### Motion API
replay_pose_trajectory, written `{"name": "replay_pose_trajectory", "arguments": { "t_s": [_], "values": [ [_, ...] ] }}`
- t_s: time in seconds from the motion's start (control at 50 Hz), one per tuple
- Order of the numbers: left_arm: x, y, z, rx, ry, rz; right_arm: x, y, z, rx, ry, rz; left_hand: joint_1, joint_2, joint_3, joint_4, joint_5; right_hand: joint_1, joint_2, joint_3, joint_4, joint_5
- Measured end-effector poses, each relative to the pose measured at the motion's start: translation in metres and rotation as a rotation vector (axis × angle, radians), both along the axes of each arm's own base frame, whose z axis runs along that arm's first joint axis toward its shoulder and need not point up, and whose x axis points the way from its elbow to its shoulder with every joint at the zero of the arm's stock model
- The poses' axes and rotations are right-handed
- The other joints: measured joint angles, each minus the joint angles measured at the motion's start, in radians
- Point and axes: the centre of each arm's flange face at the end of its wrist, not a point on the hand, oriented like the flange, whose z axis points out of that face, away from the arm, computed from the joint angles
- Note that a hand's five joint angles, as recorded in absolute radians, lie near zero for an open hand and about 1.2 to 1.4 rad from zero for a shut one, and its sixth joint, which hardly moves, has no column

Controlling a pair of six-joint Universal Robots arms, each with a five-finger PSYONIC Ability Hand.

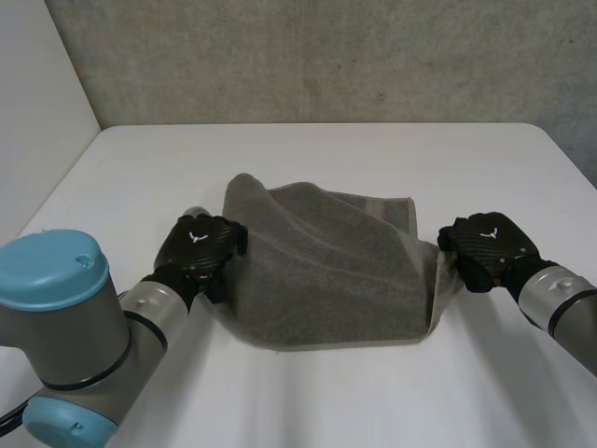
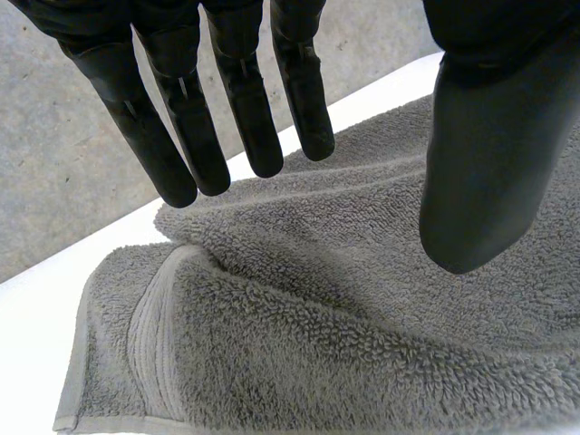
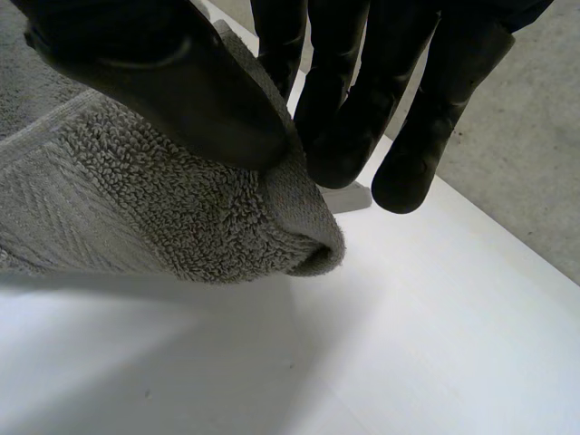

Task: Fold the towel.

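Lying on the middle of a white table is a grey towel, rumpled, with one layer folded slantwise over another. The left hand is at the towel's left edge, palm down. Its wrist view shows the fingers straight and spread, with the thumb standing well apart from them. Nothing is held between them, and the towel's pile lies beneath. Whether the fingertips touch the cloth cannot be told. The right hand is at the towel's right edge, which rises off the table toward it. Its wrist view shows its thumb pressing a rolled bit of that edge against its fingers, pinching it above the bare table.
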Motion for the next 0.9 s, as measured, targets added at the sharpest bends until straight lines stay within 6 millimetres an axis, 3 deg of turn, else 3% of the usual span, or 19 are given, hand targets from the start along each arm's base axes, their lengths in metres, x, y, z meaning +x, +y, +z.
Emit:
{"name": "replay_pose_trajectory", "arguments": {
  "t_s": [0.02, 0.06, 0.08, 0.2, 0.32, 0.46, 0.64, 0.9],
  "values": [
    [-0.003, 0.0, -0.001, -0.003, 0.007, -0.004, 0.002, -0.001, 0.001, 0.0, -0.001, 0.013, -0.031, -0.032, -0.035, -0.021, -0.021, 0.002, 0.005, 0.001, 0.002, 0.002],
    [-0.013, 0.0, -0.002, -0.011, 0.033, -0.021, 0.009, -0.003, 0.004, 0.003, -0.003, 0.061, -0.356, -0.35, -0.363, -0.364, -0.367, 0.006, 0.009, 0.004, 0.01, 0.006],
    [-0.019, 0.001, -0.004, -0.015, 0.048, -0.031, 0.013, -0.003, 0.005, 0.005, -0.005, 0.088, -0.419, -0.409, -0.423, -0.421, -0.429, 0.006, 0.009, 0.004, 0.01, 0.006],
    [-0.039, 0.004, -0.008, -0.027, 0.094, -0.064, 0.026, -0.006, 0.01, 0.005, -0.006, 0.166, -0.446, -0.452, -0.461, -0.45, -0.48, 0.006, 0.009, 0.005, 0.01, 0.006],
    [-0.042, 0.006, -0.008, -0.029, 0.1, -0.072, 0.025, -0.01, 0.012, 0.0, -0.004, 0.164, -0.448, -0.452, -0.465, -0.45, -0.482, 0.006, 0.009, 0.005, 0.01, 0.006],
    [-0.041, 0.005, -0.007, -0.031, 0.095, -0.07, 0.017, -0.016, 0.015, -0.019, -0.001, 0.126, -0.448, -0.452, -0.465, -0.45, -0.482, 0.006, 0.009, 0.005, 0.01, 0.006],
    [-0.037, -0.004, -0.003, -0.046, 0.096, -0.05, -0.007, -0.037, 0.027, -0.06, 0.007, 0.023, -0.447, -0.452, -0.465, -0.45, -0.481, 0.006, 0.009, 0.005, 0.01, 0.006],
    [0.003, -0.037, 0.017, -0.049, 0.107, 0.026, -0.036, -0.061, 0.039, -0.095, 0.006, -0.068, -0.365, -0.367, -0.363, -0.366, -0.352, 0.006, 0.009, 0.005, 0.01, 0.007]
  ]
}}
